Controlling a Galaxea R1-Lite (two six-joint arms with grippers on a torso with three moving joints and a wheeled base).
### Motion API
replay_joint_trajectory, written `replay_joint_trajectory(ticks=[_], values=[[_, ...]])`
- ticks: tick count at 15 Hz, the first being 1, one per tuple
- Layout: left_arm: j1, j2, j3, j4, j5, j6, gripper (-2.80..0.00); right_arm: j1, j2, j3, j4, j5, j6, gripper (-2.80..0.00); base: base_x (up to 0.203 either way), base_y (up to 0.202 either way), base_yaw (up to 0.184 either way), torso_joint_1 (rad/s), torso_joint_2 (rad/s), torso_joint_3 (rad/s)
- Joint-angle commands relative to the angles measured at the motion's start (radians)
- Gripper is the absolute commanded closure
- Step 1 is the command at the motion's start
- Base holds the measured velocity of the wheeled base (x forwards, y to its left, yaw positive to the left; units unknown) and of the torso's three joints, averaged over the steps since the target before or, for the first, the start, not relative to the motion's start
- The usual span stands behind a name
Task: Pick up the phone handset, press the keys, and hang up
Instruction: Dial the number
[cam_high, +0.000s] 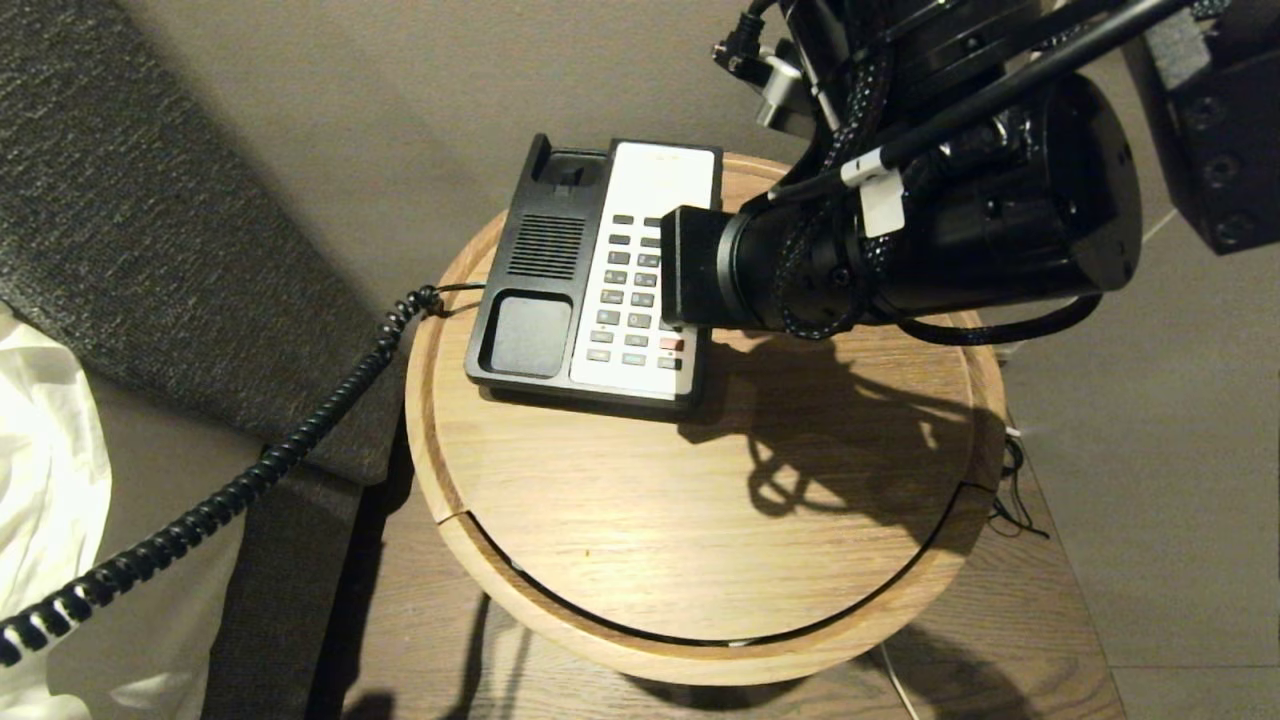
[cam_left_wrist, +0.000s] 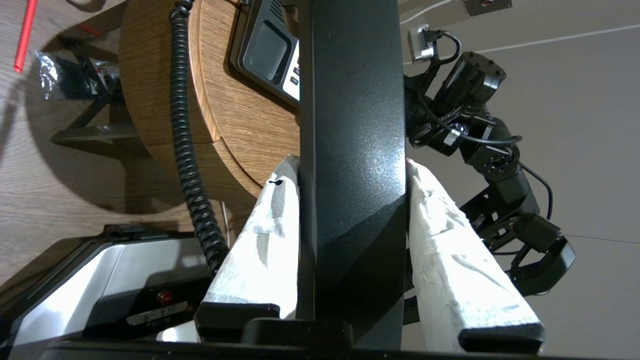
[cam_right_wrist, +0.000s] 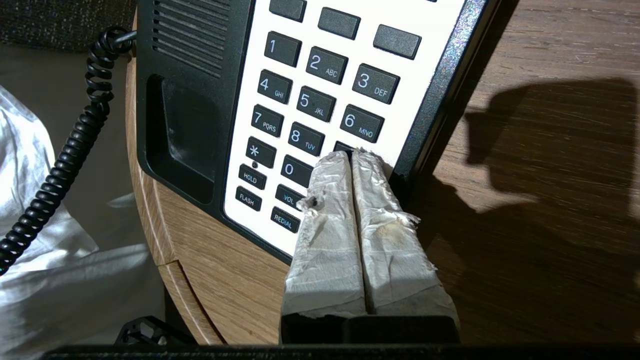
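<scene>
The phone handset (cam_left_wrist: 352, 150) is clamped between the left gripper (cam_left_wrist: 352, 170) fingers, off its cradle. The right gripper (cam_right_wrist: 352, 156), fingers together, is set at the keys (cam_right_wrist: 310, 107); hanging up is left.

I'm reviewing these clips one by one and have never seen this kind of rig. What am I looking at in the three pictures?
A two-armed robot is using a desk phone on a round wooden table. The head view looks down from the robot's head; the big black shape is its right arm. The other two pictures come from cameras on each wrist. In the left wrist view, the left gripper, with white-wrapped fingers, is shut on the phone handset, held off the table beside it, its coiled cord trailing back to the phone. In the right wrist view, the right gripper is shut, its tips at the keys.
</scene>
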Motion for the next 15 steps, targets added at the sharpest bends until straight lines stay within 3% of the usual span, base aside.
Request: replay_joint_trajectory(ticks=[1,5,8,15], values=[[0.002,-0.003,0.001,0.003,-0.002,-0.005,0.0,0.0,-0.012,-0.005,0.004,0.0,0.004,0.0,0.0,0.0,0.0,0.0,0.0,0.0],[0.014,-0.001,0.001,0.003,-0.007,-0.005,0.0,0.011,-0.069,-0.005,0.018,0.006,0.031,0.0,0.0,0.0,0.0,0.0,0.0,0.0],[0.024,0.002,0.002,0.001,-0.018,-0.005,0.0,0.014,-0.081,-0.005,0.091,0.015,0.097,0.0,0.0,0.0,0.0,0.0,0.0,0.0],[0.027,-0.006,0.036,0.004,-0.018,-0.006,0.0,0.044,-0.065,-0.004,0.125,0.052,0.131,0.0,0.0,0.0,0.0,0.0,0.0,0.0]])
